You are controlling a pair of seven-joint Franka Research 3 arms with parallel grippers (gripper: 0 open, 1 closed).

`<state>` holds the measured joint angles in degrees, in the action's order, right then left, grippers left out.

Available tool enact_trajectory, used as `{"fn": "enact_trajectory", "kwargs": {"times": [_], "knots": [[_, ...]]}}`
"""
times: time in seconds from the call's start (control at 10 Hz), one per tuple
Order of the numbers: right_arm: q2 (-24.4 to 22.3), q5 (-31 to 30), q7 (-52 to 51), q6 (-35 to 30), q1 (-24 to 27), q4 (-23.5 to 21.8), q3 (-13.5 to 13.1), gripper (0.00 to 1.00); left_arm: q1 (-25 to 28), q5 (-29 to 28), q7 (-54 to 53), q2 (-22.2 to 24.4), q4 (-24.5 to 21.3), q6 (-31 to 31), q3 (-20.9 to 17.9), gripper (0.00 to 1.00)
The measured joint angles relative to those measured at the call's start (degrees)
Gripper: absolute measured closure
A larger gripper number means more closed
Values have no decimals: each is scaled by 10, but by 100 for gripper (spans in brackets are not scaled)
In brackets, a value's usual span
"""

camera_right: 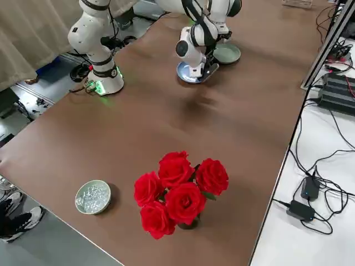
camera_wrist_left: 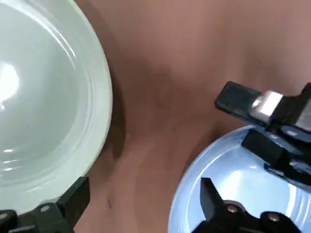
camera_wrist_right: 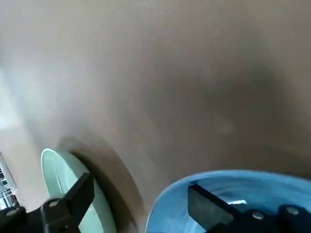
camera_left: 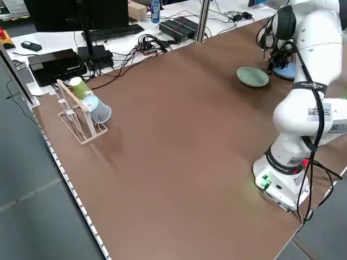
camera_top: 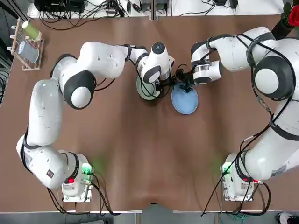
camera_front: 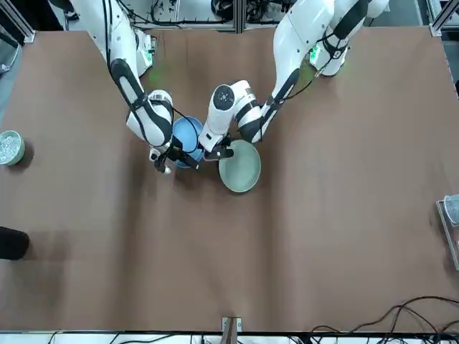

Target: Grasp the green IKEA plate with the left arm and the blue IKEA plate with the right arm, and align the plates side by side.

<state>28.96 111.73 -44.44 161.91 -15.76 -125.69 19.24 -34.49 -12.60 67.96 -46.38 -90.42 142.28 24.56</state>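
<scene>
Both plates are seen at mid-tabletop (camera_top: 140,154), beyond the arm bases, almost rim to rim with a thin strip of brown between them. In the left wrist view, the left gripper (camera_wrist_left: 141,204) is spread open across that strip: one finger is over the near rim of the green IKEA plate (camera_wrist_left: 43,92), the other over the rim of the blue IKEA plate (camera_wrist_left: 238,184); nothing is clamped. In the right wrist view, the right gripper (camera_wrist_right: 141,204) is also open, with one finger inside the blue rim and the other out over the green plate's edge; the blue plate seems tilted there, possibly lifted at one side, but that cannot be confirmed. From overhead, green (camera_top: 145,91) is on the left arm's side and blue (camera_top: 184,100) on the right arm's, so each plate is nearest its assigned arm. The two grippers are crowded into the same gap, nearly touching. The deciding relation is judged to be each rim's inner edge facing the gap. Farther back, a cup rack (camera_top: 27,44) stands well clear.
</scene>
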Motion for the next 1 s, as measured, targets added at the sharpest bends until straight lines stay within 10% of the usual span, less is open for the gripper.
{"fn": "enact_trajectory", "kwargs": {"times": [0.2, 0.6, 1.0], "knots": [[2, 9, 0, 0, 0, 6, 6, 8, 5, 0, 0, 10, -1, -11, -1, 0], [11, 26, -11, 3, -2, 35, 18, 8, 43, 0, -18, 129, -8, -263, -2, 0], [26, 27, -21, 5, -4, 42, 22, 8, 100, 0, -86, 187, -24, -322, -4, 0]]}}
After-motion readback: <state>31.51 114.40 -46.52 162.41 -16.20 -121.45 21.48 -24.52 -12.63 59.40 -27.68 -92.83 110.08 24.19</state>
